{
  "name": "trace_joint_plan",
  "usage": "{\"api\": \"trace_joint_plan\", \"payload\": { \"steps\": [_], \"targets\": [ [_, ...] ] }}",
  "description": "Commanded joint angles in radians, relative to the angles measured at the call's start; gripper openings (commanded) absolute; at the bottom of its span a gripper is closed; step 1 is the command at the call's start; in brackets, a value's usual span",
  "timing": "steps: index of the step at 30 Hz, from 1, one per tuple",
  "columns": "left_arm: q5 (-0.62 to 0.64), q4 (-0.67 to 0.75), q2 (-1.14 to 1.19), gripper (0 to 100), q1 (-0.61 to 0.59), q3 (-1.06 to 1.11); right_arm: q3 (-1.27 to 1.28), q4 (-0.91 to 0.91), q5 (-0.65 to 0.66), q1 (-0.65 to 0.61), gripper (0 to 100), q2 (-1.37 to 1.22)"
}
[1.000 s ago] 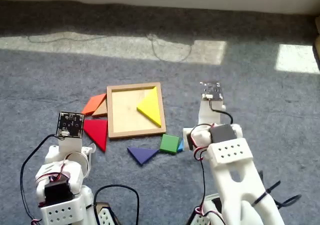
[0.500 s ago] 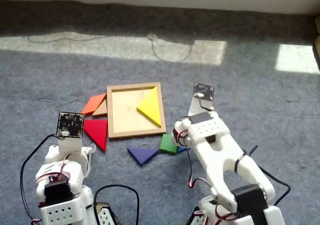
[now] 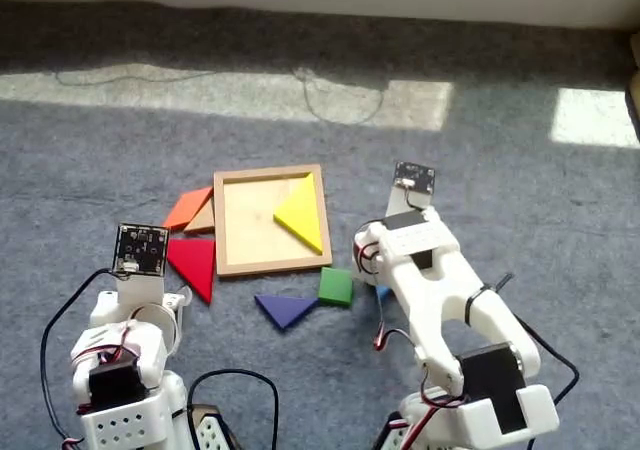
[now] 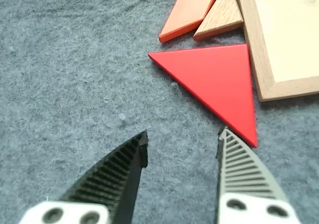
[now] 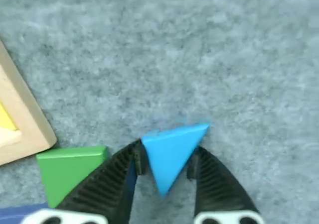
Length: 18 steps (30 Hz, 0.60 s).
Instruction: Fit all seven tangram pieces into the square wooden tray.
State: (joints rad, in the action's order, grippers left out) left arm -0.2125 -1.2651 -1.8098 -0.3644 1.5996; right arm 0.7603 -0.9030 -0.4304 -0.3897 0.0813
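Surface: grey-blue felted carpet [image 3: 500, 190], matted fibre.

Tray [image 3: 218, 225]: square, pale wood, raised rim, smooth flat floor.

Yellow triangle [image 3: 302, 215]: large and flat with a smooth painted face. It lies inside the tray with its long edge along the right wall and its apex toward the tray's centre.

Orange piece [image 3: 187, 208]: a slanted four-sided slab outside the tray's left rim, at the far end. A bare wood triangle [image 3: 203, 217] lies between it and the rim, close against both.

Red triangle [image 3: 193, 263]: large, glossy, sharp-edged. It sits outside the tray's near-left corner, one short side running just beside the rim, with its narrow tip pointing away from the tray's far side.

Purple triangle [image 3: 285, 308]: off the tray's near edge, apart from it.

Green square [image 3: 336, 286]: a thick block just off the tray's near-right corner, at the purple triangle's corner.

Blue triangle [image 5: 172, 149]: small, smooth, crisp corners. It lies beyond the green square from the tray's near-right corner. One corner points back between the fingers and the opposite edge faces outward. Whether it is lifted off the carpet cannot be determined.

Right gripper [image 5: 167, 159]: black ribbed fingers closing on two sides of the blue triangle, not yet gripping it.

Left gripper [image 4: 183, 133]: jaws spread apart and holding nothing, over bare carpet off the tray's near-left corner. One fingertip is just beside the red triangle's tip.
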Motion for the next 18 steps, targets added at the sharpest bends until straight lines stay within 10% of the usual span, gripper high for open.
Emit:
{"api": "trace_joint_plan", "payload": {
  "steps": [1, 18],
  "targets": [
    [-0.003, 0.009, -0.002, 24, -0.012, -0.030, -0.044, 0.022, 0.132, 0.001, 0.8, -0.012],
    [-0.006, 0.015, -0.004, 24, -0.010, -0.018, -0.045, -0.064, 0.333, -0.005, 0.5, 0.371]
  ]
}}
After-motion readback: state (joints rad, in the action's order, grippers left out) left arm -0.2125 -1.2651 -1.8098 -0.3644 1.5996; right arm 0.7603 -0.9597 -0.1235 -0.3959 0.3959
